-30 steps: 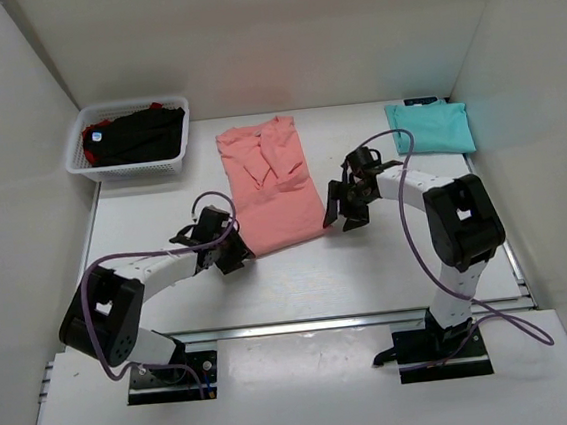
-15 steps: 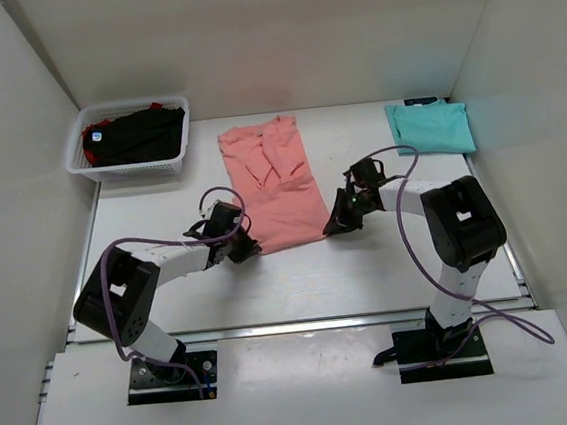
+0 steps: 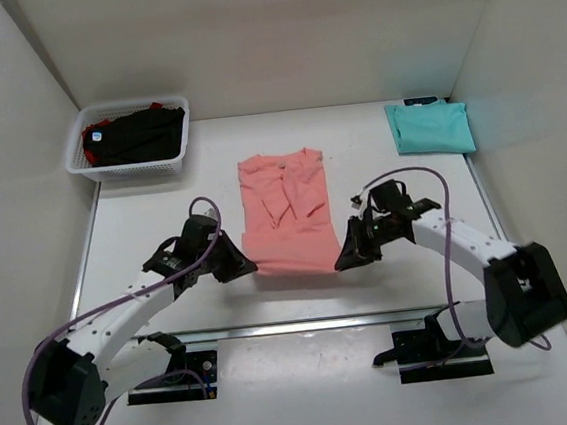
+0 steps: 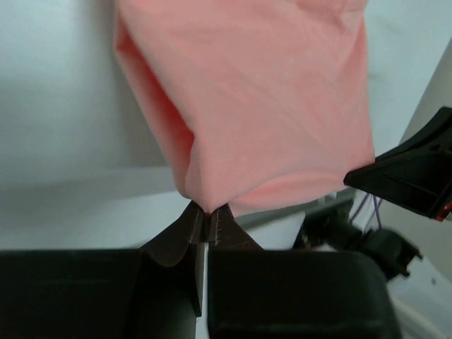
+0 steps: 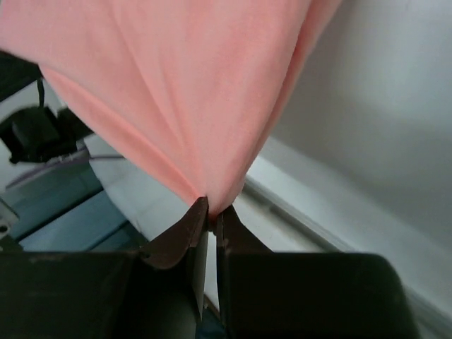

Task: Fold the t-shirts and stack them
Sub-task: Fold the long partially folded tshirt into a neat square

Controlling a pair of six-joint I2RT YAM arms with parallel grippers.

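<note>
Leftmost, the white mesh basket [image 3: 129, 170] holds crumpled black and red shirts [image 3: 140, 134]. The left gripper [image 3: 247, 269] is clamped on the near left corner of the soft, smooth salmon-pink t-shirt [image 3: 289, 222], which lies mid-table. The right gripper [image 3: 342, 262] pinches its near right corner. The folded teal t-shirt [image 3: 433, 126] lies far right.
</note>
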